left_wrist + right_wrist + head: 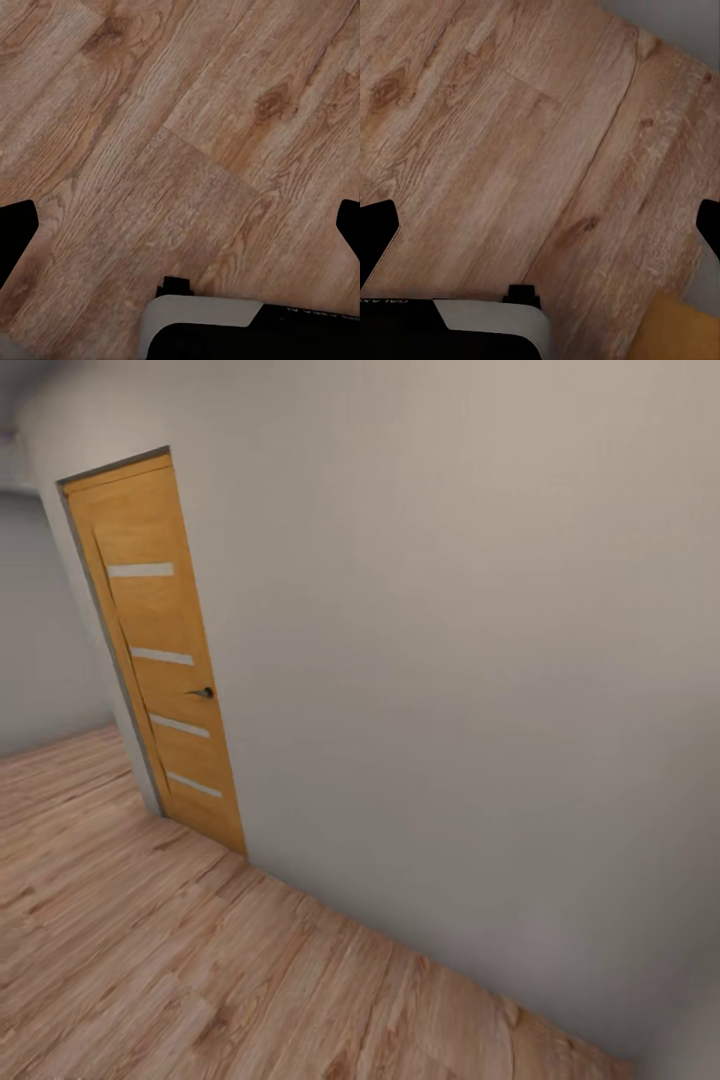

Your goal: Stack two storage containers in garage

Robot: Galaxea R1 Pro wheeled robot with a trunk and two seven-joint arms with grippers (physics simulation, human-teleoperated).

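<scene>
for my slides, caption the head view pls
Closed wooden door with dark handle in a plain wall, above plank floor.

Soft, even, slightly blurred renders

Light wood plank flooring (pixel 150 960)

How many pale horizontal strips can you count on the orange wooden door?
4, stacked down the orange wooden door: the top pale strip, a second, a third just below the dark handle, and the lowest. None seem hidden.
</scene>
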